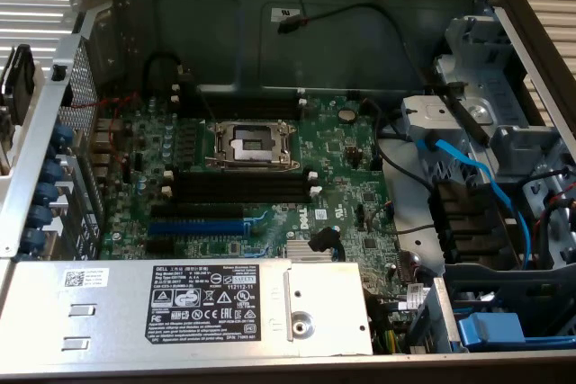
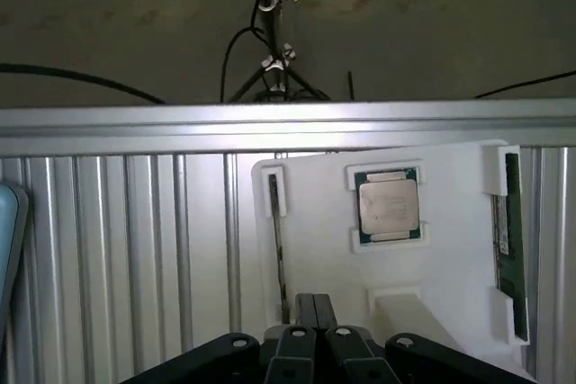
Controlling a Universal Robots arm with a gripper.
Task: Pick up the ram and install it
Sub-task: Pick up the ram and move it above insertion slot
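In the wrist view the gripper [image 2: 307, 301] hovers at the edge of the white tray [image 2: 315, 258], fingers pressed together with nothing between them. The ram [image 2: 511, 240] sits clipped along one side edge of the tray, well apart from the gripper. A chip [image 2: 388, 205] lies mid-tray. In the exterior view, black slots [image 1: 243, 188] lie on the motherboard [image 1: 342, 159].

ram [image 2: 511, 249], processor [image 2: 388, 204] apart on holder [image 2: 315, 249]
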